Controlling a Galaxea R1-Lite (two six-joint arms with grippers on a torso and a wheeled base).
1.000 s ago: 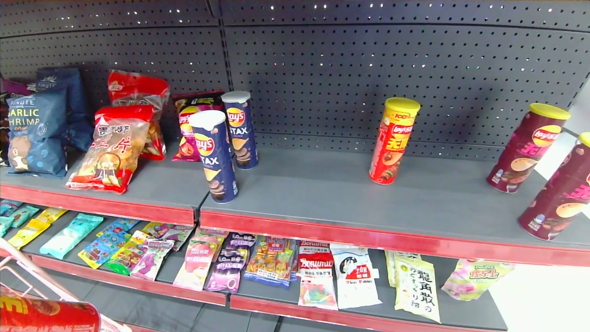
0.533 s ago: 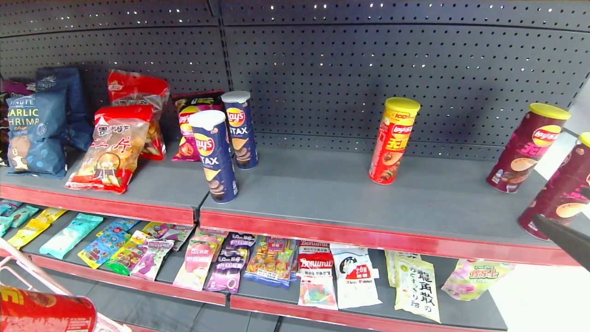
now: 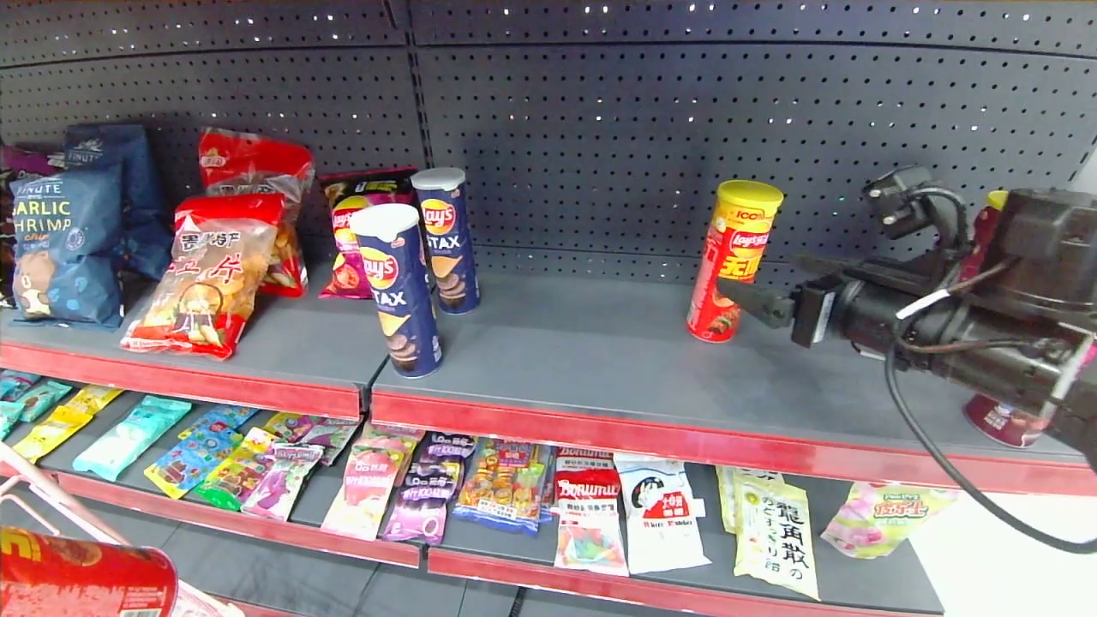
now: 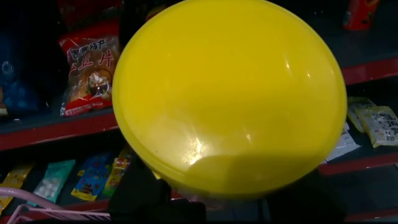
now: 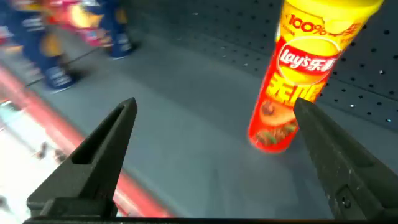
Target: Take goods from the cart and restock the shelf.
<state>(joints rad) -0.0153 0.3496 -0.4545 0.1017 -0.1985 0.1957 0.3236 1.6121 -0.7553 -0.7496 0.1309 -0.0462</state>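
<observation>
While upright, shelf can [image 3: 728, 266] before spread right hand [image 5: 212, 104]; sideways can [image 3: 77, 583] in left hand [image 4: 221, 200].

We see two navy crisp tubes [image 3: 398, 291] standing upright beside red snack bags [image 3: 206, 274]; below them lie flat sweet packets [image 3: 591, 506].

The yellow-lidded can [image 3: 81, 583] is red, the perforated backboard [image 3: 686, 128] dark grey.

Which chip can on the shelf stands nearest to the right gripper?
The red can with the yellow lid, just ahead of the right gripper; both blue cans stand far off.
</observation>
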